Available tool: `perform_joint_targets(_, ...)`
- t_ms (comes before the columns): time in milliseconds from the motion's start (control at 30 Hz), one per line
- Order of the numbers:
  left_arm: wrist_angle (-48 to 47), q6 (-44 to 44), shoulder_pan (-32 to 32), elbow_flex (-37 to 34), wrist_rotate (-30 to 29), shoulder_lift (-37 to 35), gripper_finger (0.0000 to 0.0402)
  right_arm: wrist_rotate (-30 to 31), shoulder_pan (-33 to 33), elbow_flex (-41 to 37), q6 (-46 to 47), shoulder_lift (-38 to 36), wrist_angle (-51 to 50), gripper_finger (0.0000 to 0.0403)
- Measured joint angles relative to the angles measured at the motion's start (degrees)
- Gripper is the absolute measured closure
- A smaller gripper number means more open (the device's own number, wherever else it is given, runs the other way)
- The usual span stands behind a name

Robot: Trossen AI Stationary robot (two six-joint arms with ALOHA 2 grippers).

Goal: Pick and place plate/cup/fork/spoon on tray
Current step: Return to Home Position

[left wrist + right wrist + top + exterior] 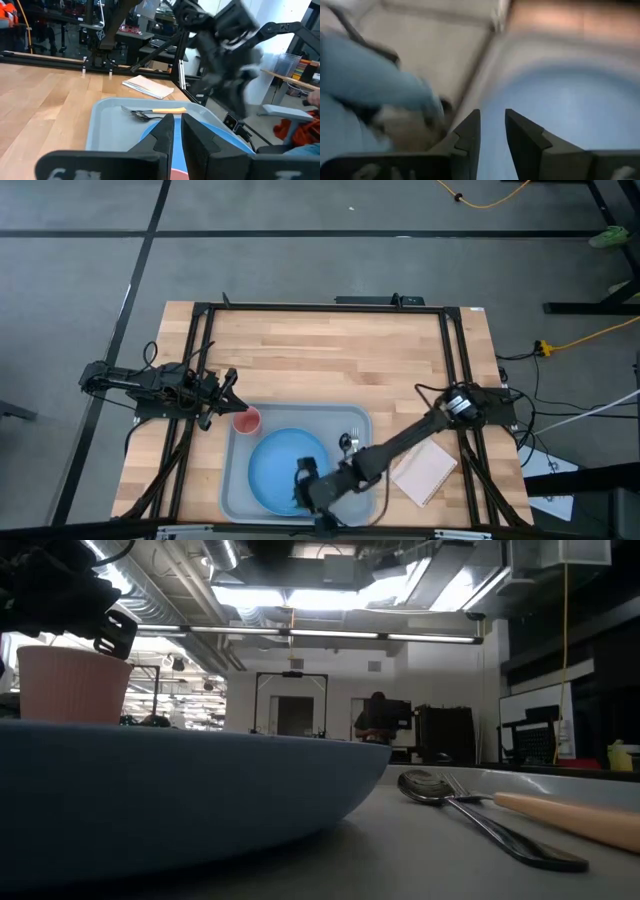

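Overhead, the right gripper [305, 483] moves well above the plate [275, 465] on the tray [300, 417]. At table height, the spoon [470, 808] and fork [570, 820] lie beside the plate, with the cup [75, 685] behind. The left wrist view shows the left gripper [178, 132] pinched together and empty near the cup. The right wrist view shows fingers slightly apart, holding nothing.

the high view looks straight down on the whole table [330, 350]. the low view sits low, right next to the plate [150, 790], and faces the room behind. the left wrist view looks across the tray [107, 125] at the fork [167, 110], which the low view sees too, and the right wrist view looks at the plate from above.
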Motion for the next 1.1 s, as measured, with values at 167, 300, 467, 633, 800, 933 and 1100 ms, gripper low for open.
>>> perform_joint_targets(167,0.0,0.0,-0.01,0.0,0.02,0.01,0.0374,-3.25,-3.83,-0.11,0.15,-0.77,-10.33,0.0309)
perform_joint_targets(300,0.0,0.0,0.0,0.0,0.0,0.02,0.0374,-3.92,-4.53,-4.97,-8.82,-7.09,-10.91,0.0309)
perform_joint_targets(467,0.11,0.0,0.0,0.0,-0.31,0.02,0.0374,-3.74,-6.57,-29.7,-7.67,-24.16,3.11,0.0308)
perform_joint_targets(633,0.22,0.0,-0.02,0.0,-1.18,0.02,0.0374,-3.34,-9.0,-55.49,-3.45,-39.77,24.39,0.0308)
perform_joint_targets(800,0.05,0.0,0.0,0.0,-1.42,0.02,0.0374,1.83,-11.59,-70.89,-2.77,-51.35,28.17,0.0308)
perform_joint_targets(933,0.17,0.0,0.0,0.0,-1.4,0.02,0.0374,2.79,-16.58,-79.1,-5.89,-61.55,27.89,0.0308)
perform_joint_targets(1100,0.36,-0.02,0.0,0.0,-1.77,0.02,0.0374,1.96,-23.1,-88.38,-5.17,-74.08,28.16,0.0308)
